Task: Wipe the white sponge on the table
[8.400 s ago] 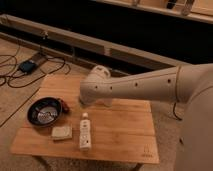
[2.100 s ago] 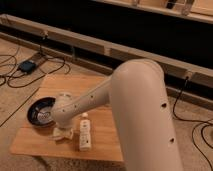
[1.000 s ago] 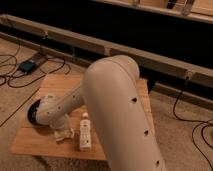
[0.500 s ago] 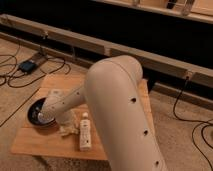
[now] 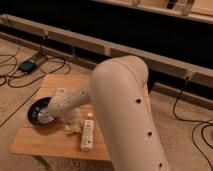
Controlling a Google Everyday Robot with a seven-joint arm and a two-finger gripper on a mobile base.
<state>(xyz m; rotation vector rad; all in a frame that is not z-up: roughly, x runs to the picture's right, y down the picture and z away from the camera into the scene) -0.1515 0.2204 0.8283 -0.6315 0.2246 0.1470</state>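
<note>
End effector (image 5: 71, 122), closed narrow, rests on the white sponge (image 5: 75, 129); whether it grips cannot be told. That sponge lies crumpled on the desk (image 5: 40, 142), at four o'clock from the dark bowl (image 5: 40, 113), white bottle (image 5: 87, 135) just beside at three o'clock.

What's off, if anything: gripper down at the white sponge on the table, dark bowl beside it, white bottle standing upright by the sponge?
The white bottle isn't upright; the camera view shows it lying flat on the table by the white sponge. Rest holds: the gripper is down at the sponge, shut on it, dark bowl beside it.
</note>
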